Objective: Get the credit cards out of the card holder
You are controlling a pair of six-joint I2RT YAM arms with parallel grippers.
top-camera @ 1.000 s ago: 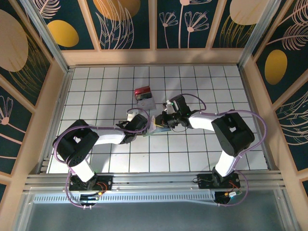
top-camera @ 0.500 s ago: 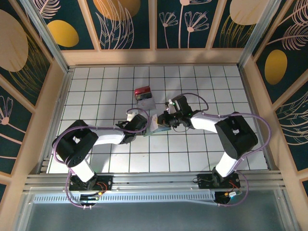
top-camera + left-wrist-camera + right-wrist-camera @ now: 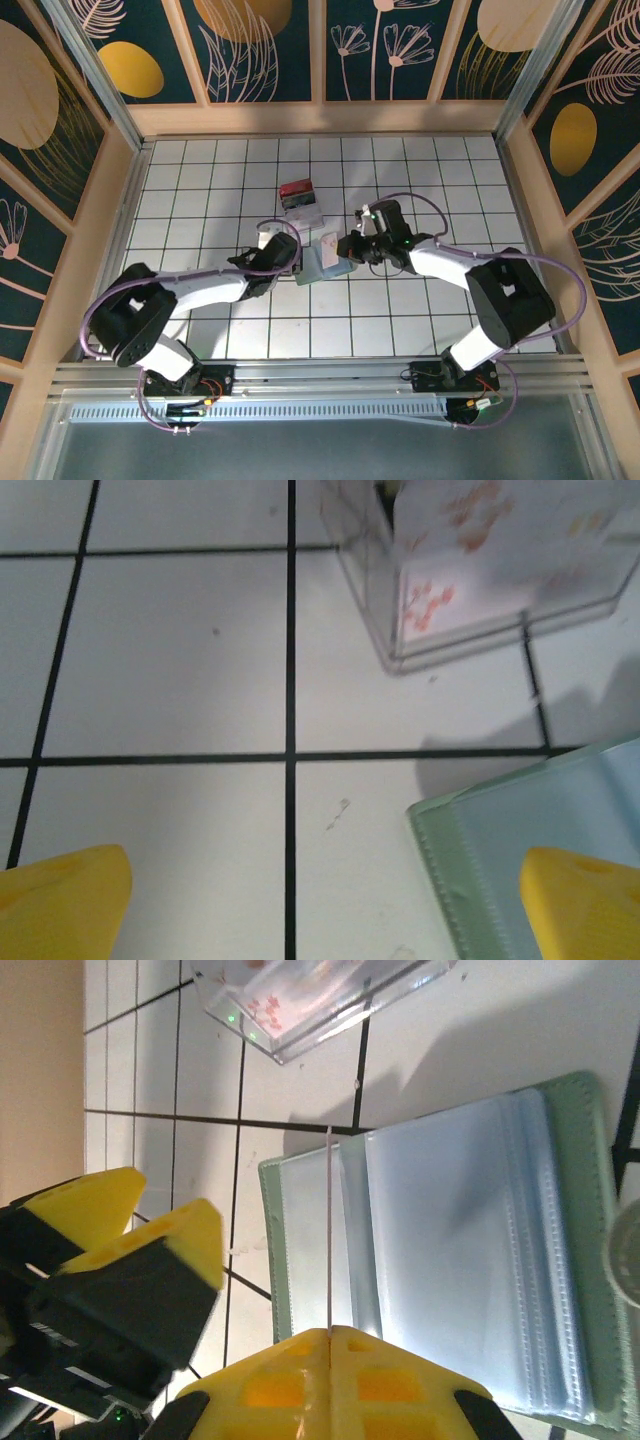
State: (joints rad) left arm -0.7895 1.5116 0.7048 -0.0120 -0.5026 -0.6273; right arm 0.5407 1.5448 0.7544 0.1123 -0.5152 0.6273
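Between the two hands, on the tiled worktop, the card holder is laid open, its clear pockets turned up and a pale green border showing round them. The right hand is closed, its yellow fingertips pressed together on the near edge of a thin card. From the wrist this card is seen edge-on, as a fine line standing over the leaf of the holder that lies towards the left hand. Whether the card is clear of its pocket cannot be told. From above it is seen as a pale strip just in front of the right hand. The left hand is spread wide and has hold of nothing. One of its yellow fingertips is set over a corner of the holder and the other over bare tile; contact with the holder cannot be judged. Just beyond the left hand, a red-topped clear box is stood on the worktop, near the holder but apart from it.
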